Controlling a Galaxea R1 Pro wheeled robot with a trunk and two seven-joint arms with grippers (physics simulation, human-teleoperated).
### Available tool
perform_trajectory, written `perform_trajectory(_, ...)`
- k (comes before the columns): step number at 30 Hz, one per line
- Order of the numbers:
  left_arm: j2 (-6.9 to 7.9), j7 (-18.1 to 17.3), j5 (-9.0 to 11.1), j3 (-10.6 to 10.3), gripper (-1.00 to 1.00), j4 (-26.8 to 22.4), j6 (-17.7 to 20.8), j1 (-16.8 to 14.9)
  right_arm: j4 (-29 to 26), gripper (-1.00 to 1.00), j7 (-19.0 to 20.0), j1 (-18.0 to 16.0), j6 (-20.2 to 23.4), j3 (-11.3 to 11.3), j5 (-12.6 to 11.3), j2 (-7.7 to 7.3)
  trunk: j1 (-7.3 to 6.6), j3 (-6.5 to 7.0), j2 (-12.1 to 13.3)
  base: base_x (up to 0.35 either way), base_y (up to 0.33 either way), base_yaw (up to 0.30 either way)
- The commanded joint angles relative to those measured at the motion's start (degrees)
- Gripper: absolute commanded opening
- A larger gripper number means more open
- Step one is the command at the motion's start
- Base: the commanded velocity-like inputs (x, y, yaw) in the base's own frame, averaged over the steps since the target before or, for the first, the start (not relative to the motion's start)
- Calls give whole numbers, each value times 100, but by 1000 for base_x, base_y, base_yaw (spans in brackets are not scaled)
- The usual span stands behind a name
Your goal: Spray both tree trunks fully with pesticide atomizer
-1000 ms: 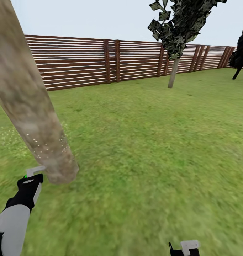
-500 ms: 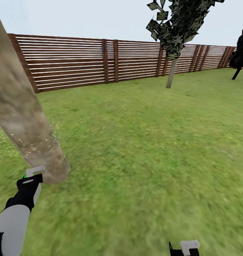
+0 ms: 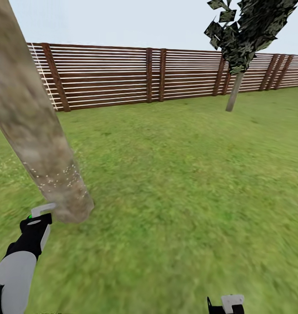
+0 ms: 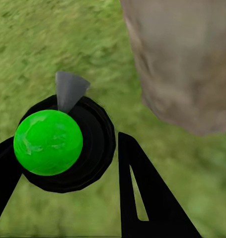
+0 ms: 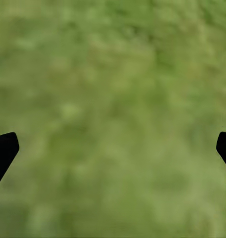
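Gripping the atomizer (image 4: 48, 143), the left hand (image 3: 35, 222) sits just beside the trunk (image 3: 39, 148); its nozzle may bump the bark, or mist might miss the far side. The right hand (image 5: 113, 148) hangs open over grass (image 3: 188, 183).

Mottled beige-grey tree trunk (image 3: 35, 131); green lawn (image 3: 188, 183); brown slatted fence (image 3: 122, 76)

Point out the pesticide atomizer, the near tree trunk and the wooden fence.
pesticide atomizer (image 4: 48, 143): left wrist view, on its green round top.
near tree trunk (image 3: 33, 131): head view, mid-trunk bark.
wooden fence (image 3: 109, 78): head view, on the slats.
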Motion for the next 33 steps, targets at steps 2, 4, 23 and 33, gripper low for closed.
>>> perform_trajectory(2,-4,-1,-52,13,-100,-8,32,-6,7,100,-26,-3,-19,-27,60,1,0,-5,-2,123,-251,276)
perform_trajectory(4,-4,-1,-52,13,-100,-8,31,-6,6,100,-26,-3,-19,-27,61,1,0,-5,-2,121,-253,276)
perform_trajectory(23,-13,-68,-24,9,-100,-16,14,-6,5,100,-27,-3,-20,-31,62,-4,0,-5,-2,163,-168,144)
perform_trajectory(33,-99,-658,-9,-670,-100,-602,787,-518,3,100,-26,-3,-20,-35,60,-7,0,-5,-2,1,0,97)
